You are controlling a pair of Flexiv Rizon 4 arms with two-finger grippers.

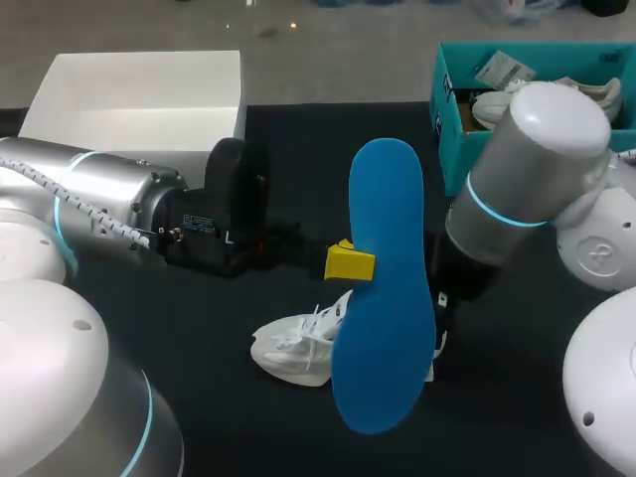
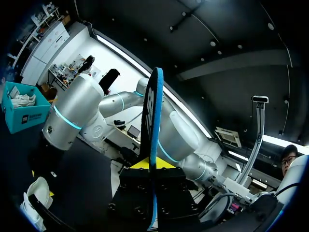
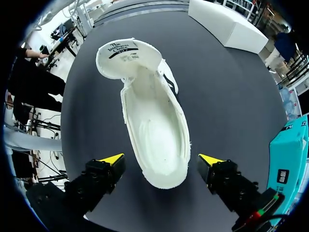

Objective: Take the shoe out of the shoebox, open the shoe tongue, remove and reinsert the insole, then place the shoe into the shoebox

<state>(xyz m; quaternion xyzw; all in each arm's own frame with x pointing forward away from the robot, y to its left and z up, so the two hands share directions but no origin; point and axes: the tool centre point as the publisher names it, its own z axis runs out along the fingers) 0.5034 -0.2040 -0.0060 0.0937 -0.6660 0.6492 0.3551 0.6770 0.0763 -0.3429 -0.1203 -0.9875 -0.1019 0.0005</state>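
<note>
the black table [image 1: 229, 427] has open cloth on the near side and to the left of the white shoe [image 1: 293, 350], which lies near the middle, well apart from every edge. a white box [image 1: 129, 99] stands open at the far left edge, and a teal box [image 1: 449, 129] with pale shoes in it sits at the far right edge. both are well clear of the shoe.

the left arm [image 1: 99, 199] comes in high and level from the left. its left gripper [image 1: 350, 263] is clenched on a blue insole [image 1: 383, 288], 1 yellow tip showing at the insole's left edge. the insole is held above the table with its broad face turned up to the head camera, long axis running far to near. it hides the back part of the shoe there. in the left wrist view the insole [image 2: 155, 121] stands edge-on between the fingers.

the right arm [image 1: 517, 189] slants down from the right, just beside the insole's right edge. the right gripper [image 3: 161, 159] hangs over the shoe's [image 3: 154, 125] heel end, its 2 fingers spread wide and released, 1 on each side with bare table [image 3: 227, 87] showing between each tip and the shoe. the tongue is folded out past the toe, and the inside shows plain white.
</note>
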